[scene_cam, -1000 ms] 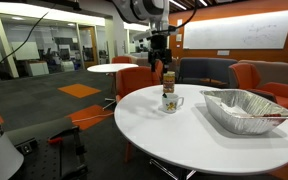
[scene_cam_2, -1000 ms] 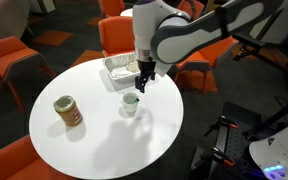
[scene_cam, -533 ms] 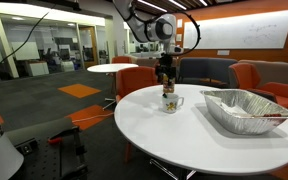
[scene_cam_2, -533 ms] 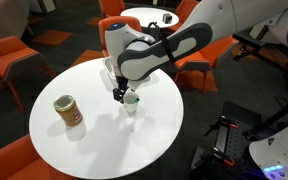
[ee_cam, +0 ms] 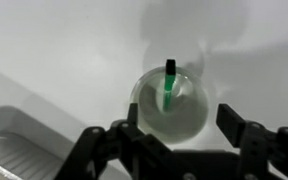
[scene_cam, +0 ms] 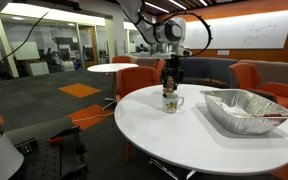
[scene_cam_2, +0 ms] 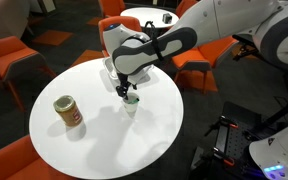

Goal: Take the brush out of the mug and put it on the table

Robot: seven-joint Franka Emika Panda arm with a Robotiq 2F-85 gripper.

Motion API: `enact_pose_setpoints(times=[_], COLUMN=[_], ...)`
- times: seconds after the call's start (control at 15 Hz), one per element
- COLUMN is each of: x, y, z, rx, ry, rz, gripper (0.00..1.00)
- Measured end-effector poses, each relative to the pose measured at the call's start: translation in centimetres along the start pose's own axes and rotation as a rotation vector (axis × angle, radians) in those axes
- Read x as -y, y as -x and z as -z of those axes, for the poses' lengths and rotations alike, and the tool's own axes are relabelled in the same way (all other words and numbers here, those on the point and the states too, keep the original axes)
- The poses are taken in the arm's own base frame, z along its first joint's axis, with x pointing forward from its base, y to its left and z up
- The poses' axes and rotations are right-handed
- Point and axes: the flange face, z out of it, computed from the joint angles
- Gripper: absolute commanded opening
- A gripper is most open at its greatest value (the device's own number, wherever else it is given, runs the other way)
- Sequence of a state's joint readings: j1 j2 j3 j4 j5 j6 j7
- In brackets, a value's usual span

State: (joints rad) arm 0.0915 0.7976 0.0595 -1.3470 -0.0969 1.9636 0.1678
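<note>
The small white mug stands on the large round white table; it also shows in an exterior view. In the wrist view I look straight down into the mug, and the thin green brush stands in it, leaning on the rim. My gripper hangs just above the mug in both exterior views. In the wrist view its two dark fingers are spread open on either side of the mug and hold nothing.
A foil tray lies on the table beside the mug; its corner shows in the wrist view. An orange-brown cylindrical container stands on the table away from the mug. Orange chairs and a smaller round table surround it.
The arm has swung over and come down, so the gripper has moved from high above the table to just over the mug. The mug and brush have not moved.
</note>
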Motion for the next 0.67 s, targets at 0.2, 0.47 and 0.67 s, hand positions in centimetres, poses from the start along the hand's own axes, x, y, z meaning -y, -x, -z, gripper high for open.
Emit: enact_pose_setpoints(times=[0.2,0.47,0.67], x=[-0.1,0.5,0.7], y=[-0.1,-0.4,-0.8], z=[-1.4,-3.0,-3.3], rx=[0.033,0.05,0.049], ry=[-0.002,-0.008,-0.011], rz=[0.003,0.005,0.005], gripper=[0.62,0.52,0.52])
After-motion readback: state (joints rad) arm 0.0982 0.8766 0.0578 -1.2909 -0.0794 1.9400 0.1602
